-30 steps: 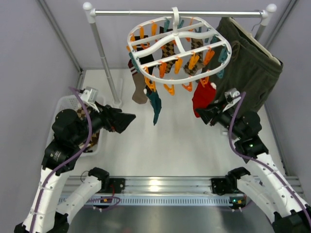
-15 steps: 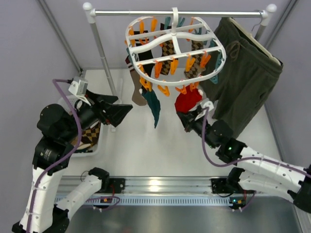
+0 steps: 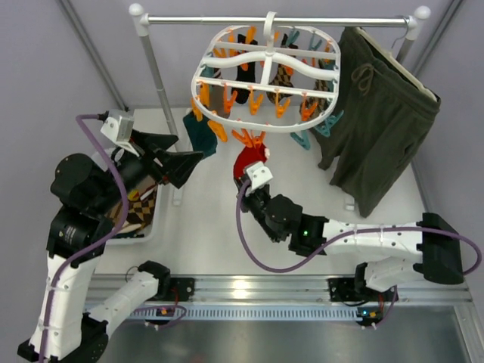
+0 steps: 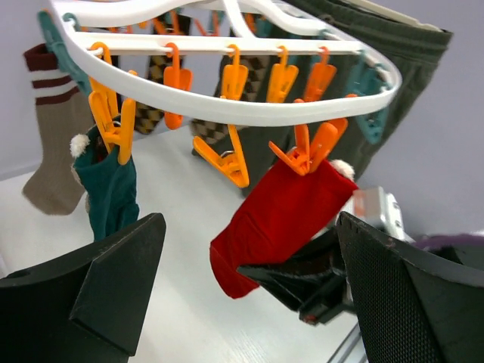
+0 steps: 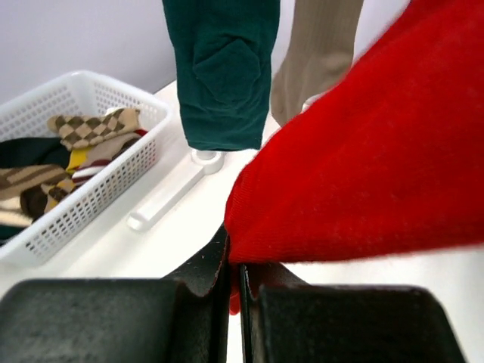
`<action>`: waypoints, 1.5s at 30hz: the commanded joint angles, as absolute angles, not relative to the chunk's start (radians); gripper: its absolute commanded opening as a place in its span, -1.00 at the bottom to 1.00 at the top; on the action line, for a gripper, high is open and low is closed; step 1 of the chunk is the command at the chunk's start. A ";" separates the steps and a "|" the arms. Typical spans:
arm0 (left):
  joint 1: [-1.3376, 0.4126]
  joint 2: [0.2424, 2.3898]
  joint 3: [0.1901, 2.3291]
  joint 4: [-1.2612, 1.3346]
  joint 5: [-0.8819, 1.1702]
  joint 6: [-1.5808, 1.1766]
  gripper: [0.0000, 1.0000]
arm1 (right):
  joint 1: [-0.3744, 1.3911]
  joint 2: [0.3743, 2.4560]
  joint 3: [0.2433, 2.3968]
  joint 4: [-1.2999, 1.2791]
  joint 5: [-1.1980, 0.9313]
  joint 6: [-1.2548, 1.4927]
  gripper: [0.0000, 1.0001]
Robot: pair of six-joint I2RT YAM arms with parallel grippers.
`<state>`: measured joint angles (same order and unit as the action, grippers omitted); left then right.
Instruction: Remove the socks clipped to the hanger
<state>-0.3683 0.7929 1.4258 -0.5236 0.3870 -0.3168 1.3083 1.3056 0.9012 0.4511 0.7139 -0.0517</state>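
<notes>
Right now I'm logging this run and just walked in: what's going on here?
The right claw is shut on the red sock, which still hangs from an orange clip on the hanger. The left claw is open, facing the teal sock without touching it. Some socks already lie in the white basket.

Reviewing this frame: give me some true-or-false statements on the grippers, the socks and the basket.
1. The right gripper is shut on the lower end of the red sock. True.
2. The red sock hangs free of every clip. False: an orange clip holds its top.
3. The left gripper holds the teal sock. False: it is open and empty, and the teal sock hangs clipped.
4. The white basket holds socks, a checked sock among them. True.
</notes>
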 commanded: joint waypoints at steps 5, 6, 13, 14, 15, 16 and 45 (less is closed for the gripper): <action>-0.368 0.813 1.427 -0.483 0.282 -0.252 0.97 | 1.411 1.472 1.100 0.545 0.942 -0.135 -1.00; -0.370 0.808 1.430 -0.483 0.281 -0.247 0.97 | 1.419 1.486 1.114 0.542 0.949 -0.147 -1.00; -0.368 0.804 1.427 -0.485 0.212 -0.219 0.97 | 1.460 1.638 1.325 0.420 1.017 -0.196 -1.00; -0.368 0.805 1.424 -0.483 0.201 -0.215 0.97 | 1.462 1.660 1.341 0.399 1.017 -0.196 -1.00; -0.370 0.814 1.424 -0.483 0.192 -0.209 0.97 | 1.462 1.669 1.354 0.391 1.017 -0.196 -1.00; -0.368 0.821 1.430 -0.485 0.177 -0.207 0.97 | 1.463 1.680 1.379 0.384 1.016 -0.201 -1.00; -0.962 1.129 1.580 -0.482 -0.672 0.028 0.86 | 1.480 1.833 1.485 0.525 1.049 -0.425 -1.00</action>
<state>-0.9123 1.1236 1.5387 -0.5228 -0.4503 -0.0280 1.4639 1.8275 1.4483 0.4797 1.0477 -0.4099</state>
